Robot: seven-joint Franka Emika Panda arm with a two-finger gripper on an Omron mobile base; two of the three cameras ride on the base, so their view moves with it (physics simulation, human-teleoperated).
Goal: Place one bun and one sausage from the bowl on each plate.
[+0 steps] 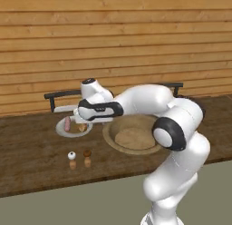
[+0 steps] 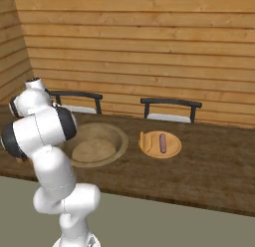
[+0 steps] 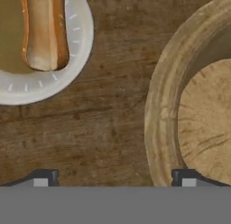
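A wooden wall backs the dark surface [image 1: 36, 151]. The bowl [image 1: 131, 134], seen empty, sits mid-surface between a white plate [image 1: 61, 129] with bun [image 1: 82, 127] and sausage [image 1: 67, 124] and a tan plate [image 2: 172, 147] likewise filled. The gripper [image 3: 116, 177] is spread wide and empty over the bowl's rim. A careless descent could knock the rim or the white plate; the shakers [image 1: 79, 159] near the front edge could be toppled.

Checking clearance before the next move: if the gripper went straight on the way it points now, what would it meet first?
Probably bare wooden counter, in the gap between the white plate and the bowl. The gripper is open; its bowl-side fingertip may catch the bowl's rim.
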